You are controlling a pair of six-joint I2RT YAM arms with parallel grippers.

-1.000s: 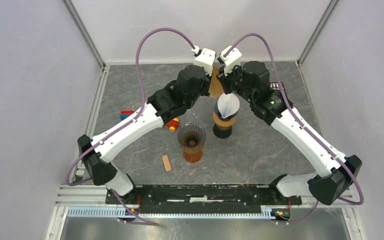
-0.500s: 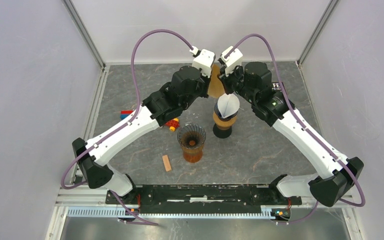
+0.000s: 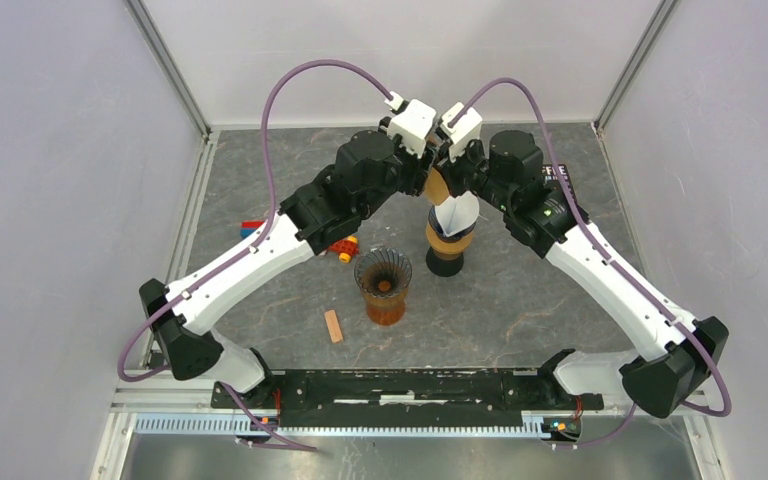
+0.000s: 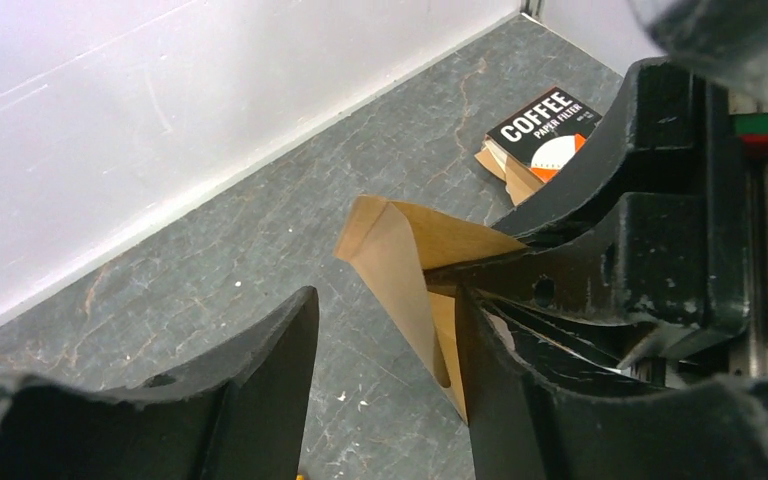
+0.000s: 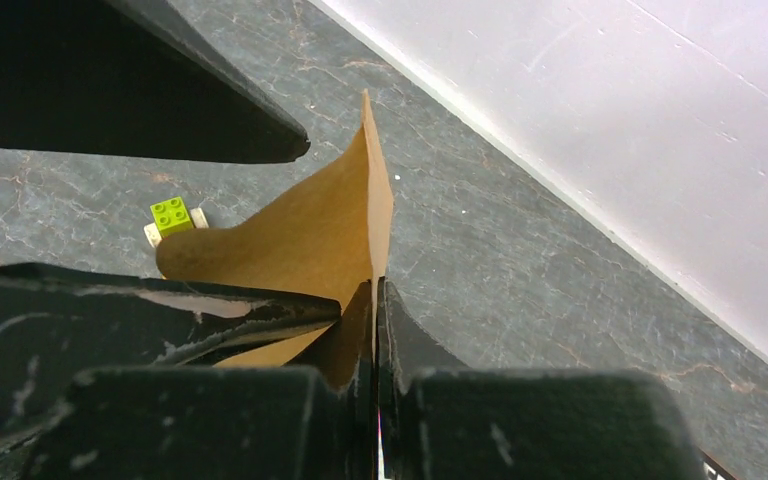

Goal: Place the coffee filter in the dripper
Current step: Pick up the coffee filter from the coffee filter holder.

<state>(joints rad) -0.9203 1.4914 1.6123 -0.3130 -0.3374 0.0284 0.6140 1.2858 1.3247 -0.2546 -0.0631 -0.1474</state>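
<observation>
A brown paper coffee filter (image 3: pixel 437 187) hangs in the air at the back of the table, where both arms meet. My right gripper (image 5: pixel 376 320) is shut on one edge of the coffee filter (image 5: pixel 310 235). My left gripper (image 4: pixel 385 390) is open; the coffee filter (image 4: pixel 400 260) lies between its fingers, close to the right finger (image 4: pixel 500 400) and apart from the left one. The amber fluted dripper (image 3: pixel 383 280) stands on the table in front of both grippers, with nothing inside it.
A white cone on a brown and black stand (image 3: pixel 450 235) stands right below the filter. A coffee filter box (image 4: pixel 543 130) lies at the back right. Toy bricks (image 3: pixel 345 247) and a small wooden block (image 3: pixel 333 326) lie to the left.
My left gripper has opened and let go of the filter, and its arm has risen slightly. The right gripper still pinches the filter.
</observation>
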